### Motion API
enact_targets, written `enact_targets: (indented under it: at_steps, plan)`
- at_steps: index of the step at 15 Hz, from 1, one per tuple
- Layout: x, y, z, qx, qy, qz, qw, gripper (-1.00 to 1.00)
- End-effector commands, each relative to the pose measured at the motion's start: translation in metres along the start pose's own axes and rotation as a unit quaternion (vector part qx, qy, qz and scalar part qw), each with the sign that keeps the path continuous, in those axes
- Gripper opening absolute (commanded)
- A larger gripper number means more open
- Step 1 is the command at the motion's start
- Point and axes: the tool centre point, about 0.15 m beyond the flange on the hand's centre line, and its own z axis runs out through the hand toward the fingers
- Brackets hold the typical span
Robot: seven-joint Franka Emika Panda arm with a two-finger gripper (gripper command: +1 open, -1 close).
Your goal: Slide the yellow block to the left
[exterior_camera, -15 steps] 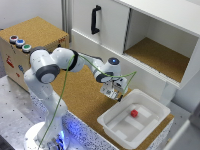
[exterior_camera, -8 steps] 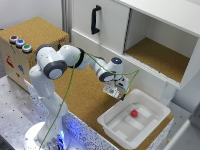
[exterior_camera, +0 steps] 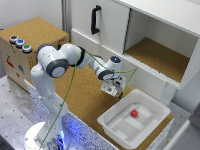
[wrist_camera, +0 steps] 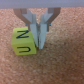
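A white cabinet (exterior_camera: 150, 35) with a black handle (exterior_camera: 94, 19) stood at twelve o'clock, its right compartment open. A cork board (exterior_camera: 82, 95) covered the table; a wooden box (exterior_camera: 27, 47) stood at nine o'clock.

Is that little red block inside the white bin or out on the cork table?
Inside. The exterior view shows the red block lying on the floor of the white bin, enclosed by its walls, apart from the gripper.

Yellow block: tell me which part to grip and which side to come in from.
Grip the yellow block across two opposite flat side faces, coming straight down from above. It is a small cube sitting flat on the cork surface, so its vertical sides are parallel and suit the gripper. The fingers sit at one side of the block, so shift over to straddle it.
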Motion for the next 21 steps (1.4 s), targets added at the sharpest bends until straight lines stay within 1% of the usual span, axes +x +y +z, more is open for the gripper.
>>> enact_targets:
  at_steps: [1,6,8,14,21]
  plan:
    - [0.012,-0.036,0.004,0.011,-0.021,0.012,1.000,-1.00]
    - [0.021,-0.073,0.010,0.011,-0.036,0.005,0.999,-1.00]
    - [0.022,-0.087,0.007,0.010,-0.039,0.009,0.999,-1.00]
    - [0.020,-0.121,0.003,-0.004,-0.065,0.015,0.998,-1.00]
    - [0.039,-0.157,0.018,0.021,-0.086,0.014,0.996,-1.00]
